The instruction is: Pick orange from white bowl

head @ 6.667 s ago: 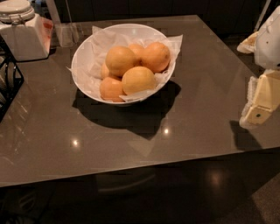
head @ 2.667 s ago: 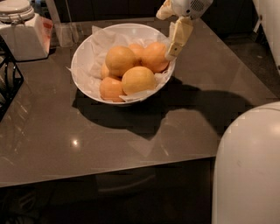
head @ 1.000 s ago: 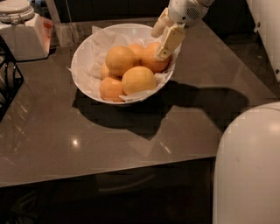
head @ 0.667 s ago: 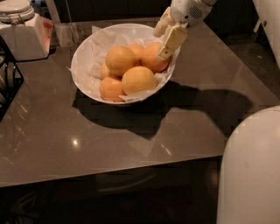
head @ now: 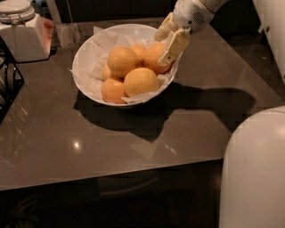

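Note:
The white bowl (head: pixel 84 67), lined with crumpled white paper, stands on the dark table and holds several fruits. The orange (head: pixel 153 58), deeper in colour than the others, lies at the bowl's back right. My gripper (head: pixel 168 40) reaches in from the upper right and is down at the bowl's right rim, open. One finger (head: pixel 175 46) is in front of the orange on its right side. The other finger (head: pixel 163 29) is behind it. The orange rests in the bowl among paler yellow-orange fruits (head: pixel 140 81).
A white lidded jar (head: pixel 15 8) stands on the table at the back left, with a clear glass (head: pixel 67 33) beside it. A black wire rack (head: pixel 6 84) is at the left edge. My white body (head: pixel 254 169) fills the lower right.
The gripper came in from the right side, moved over the bowl and dropped to the orange. In the last second it sank slightly lower around it. The fruits have not moved.

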You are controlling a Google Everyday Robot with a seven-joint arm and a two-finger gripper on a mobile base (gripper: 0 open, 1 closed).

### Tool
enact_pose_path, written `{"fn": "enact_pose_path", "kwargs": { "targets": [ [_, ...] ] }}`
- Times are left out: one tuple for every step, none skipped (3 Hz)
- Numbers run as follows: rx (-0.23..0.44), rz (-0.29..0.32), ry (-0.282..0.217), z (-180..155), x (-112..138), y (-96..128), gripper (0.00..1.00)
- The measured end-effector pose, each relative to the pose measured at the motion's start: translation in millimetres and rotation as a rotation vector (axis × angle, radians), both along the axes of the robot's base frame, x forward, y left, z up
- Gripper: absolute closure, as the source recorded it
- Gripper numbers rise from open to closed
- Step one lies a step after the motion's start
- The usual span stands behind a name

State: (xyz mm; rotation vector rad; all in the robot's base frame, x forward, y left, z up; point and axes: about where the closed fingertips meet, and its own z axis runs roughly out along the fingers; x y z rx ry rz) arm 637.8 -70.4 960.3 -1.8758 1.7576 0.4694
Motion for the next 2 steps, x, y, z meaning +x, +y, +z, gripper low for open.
{"fn": "enact_pose_path", "kwargs": {
  "targets": [
    [0.027, 0.008, 0.020, -5.8, 1.2, 1.2, 0.35],
    [0.052, 0.012, 0.039, -12.7, 3.1, 2.0, 0.36]
  ]
}}
